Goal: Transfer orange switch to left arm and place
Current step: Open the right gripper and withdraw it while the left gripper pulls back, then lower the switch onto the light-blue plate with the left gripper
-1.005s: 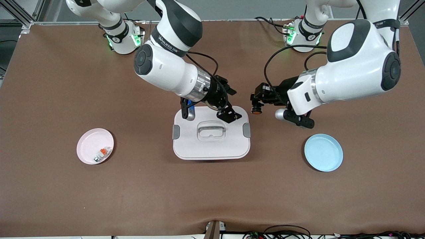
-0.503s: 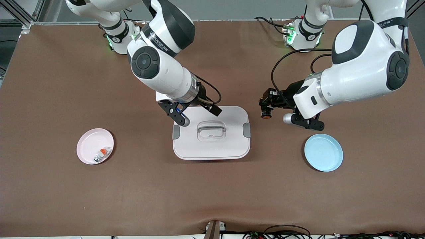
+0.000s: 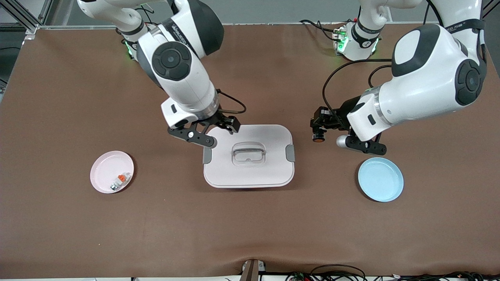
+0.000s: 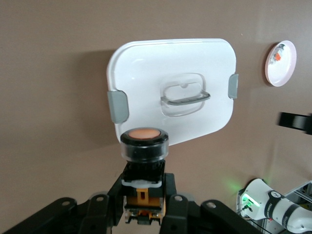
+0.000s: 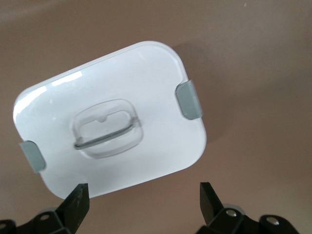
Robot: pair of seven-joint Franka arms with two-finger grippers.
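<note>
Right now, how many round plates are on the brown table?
2: a round pink plate toward the right arm's end, holding a small piece; a round blue plate toward the left arm's end. None seem hidden.

Orange switch [image 4: 144,161]: small black blocky body, round orange face under a clear rim; clamped at its base in the left gripper [image 3: 321,125], in the air over bare table beside the box.
Box [image 3: 248,156]: large white rounded-rectangular container, lid on, grey handle lying flat, grey latch on each short side; mid-table.

partial lettering on right arm [image 3: 177,29], possibly "WANJEED", otherwise illegible
</note>
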